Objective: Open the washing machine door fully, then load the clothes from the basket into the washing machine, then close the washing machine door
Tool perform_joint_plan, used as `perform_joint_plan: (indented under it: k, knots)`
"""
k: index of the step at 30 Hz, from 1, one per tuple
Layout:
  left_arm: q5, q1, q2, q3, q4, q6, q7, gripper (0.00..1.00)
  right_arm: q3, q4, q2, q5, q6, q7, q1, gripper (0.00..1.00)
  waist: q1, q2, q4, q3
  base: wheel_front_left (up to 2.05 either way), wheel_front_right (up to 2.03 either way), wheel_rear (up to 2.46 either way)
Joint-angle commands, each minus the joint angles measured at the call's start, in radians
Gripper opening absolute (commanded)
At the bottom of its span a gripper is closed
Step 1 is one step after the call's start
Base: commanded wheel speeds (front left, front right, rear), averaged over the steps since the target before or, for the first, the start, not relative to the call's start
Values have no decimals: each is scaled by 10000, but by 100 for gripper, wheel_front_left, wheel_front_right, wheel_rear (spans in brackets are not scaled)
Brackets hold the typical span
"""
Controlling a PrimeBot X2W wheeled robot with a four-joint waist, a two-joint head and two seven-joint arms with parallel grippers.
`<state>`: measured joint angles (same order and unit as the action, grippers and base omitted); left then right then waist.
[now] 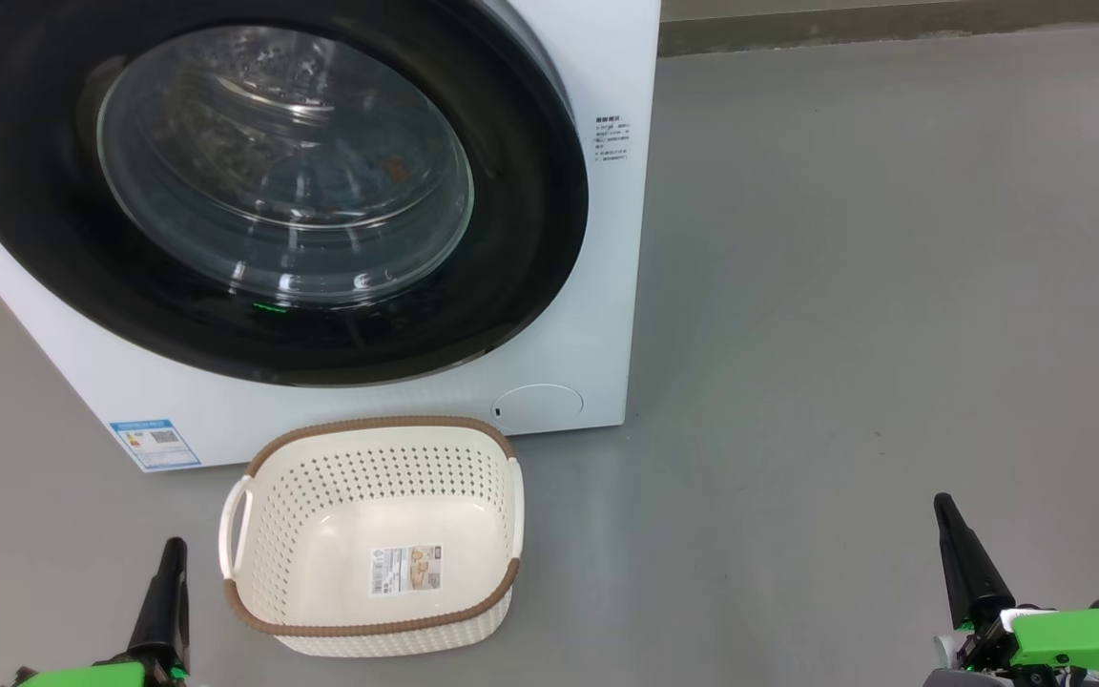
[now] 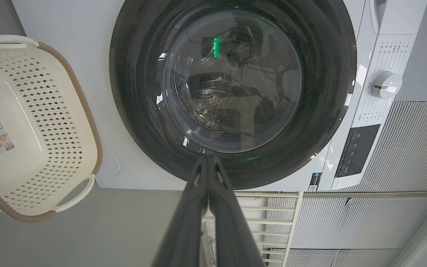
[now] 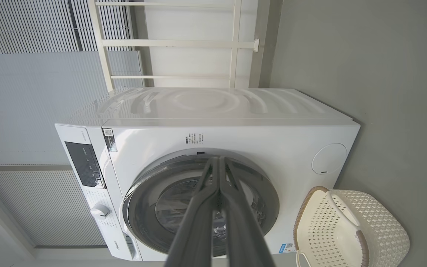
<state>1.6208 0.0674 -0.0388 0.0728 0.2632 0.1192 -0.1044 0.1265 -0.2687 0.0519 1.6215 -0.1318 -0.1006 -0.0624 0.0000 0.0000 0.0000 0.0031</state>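
Observation:
The washing machine [image 1: 597, 57] stands at the upper left, and the washing machine door [image 1: 530, 210] lies shut against its front, black rim around the bulging glass. Behind the glass shows a faint orange-brown patch, too blurred to name; the clothes are hidden. On the floor before the machine sits the basket [image 1: 378, 422], with a paper label on its floor. My left gripper [image 1: 173, 544] is shut at the lower left, just left of the basket. Far to the right, my right gripper [image 1: 941, 501] is also shut. In the left wrist view the shut left gripper [image 2: 208, 157] points at the door's rim [image 2: 135, 92]; the right gripper [image 3: 219, 158] points at the door [image 3: 143, 207].
Grey floor [image 1: 893, 286] stretches wide to the right of the machine. A control panel with a white knob [image 2: 386, 85] tops the machine's front. A white railing [image 3: 176, 44] and ribbed wall panels stand behind it. A round service flap [image 1: 538, 405] sits low on the front.

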Motion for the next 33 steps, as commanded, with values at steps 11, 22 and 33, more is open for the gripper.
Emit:
perform_joint_plan:
  k: [11,22,33]
  knots:
    - [-79,401,-157,358,-182,115,-46,0,-190,243,35,-77,11,-75,-449,0,0,0,0,0,0,0,0]
    - [-87,402,-151,368,-182,115,-54,0,-179,243,27,-86,11,-84,-450,0,0,0,0,0,0,0,0]
    - [-94,403,-145,377,-182,115,-61,0,-169,242,20,-95,11,-92,-451,0,0,0,0,0,0,0,0]
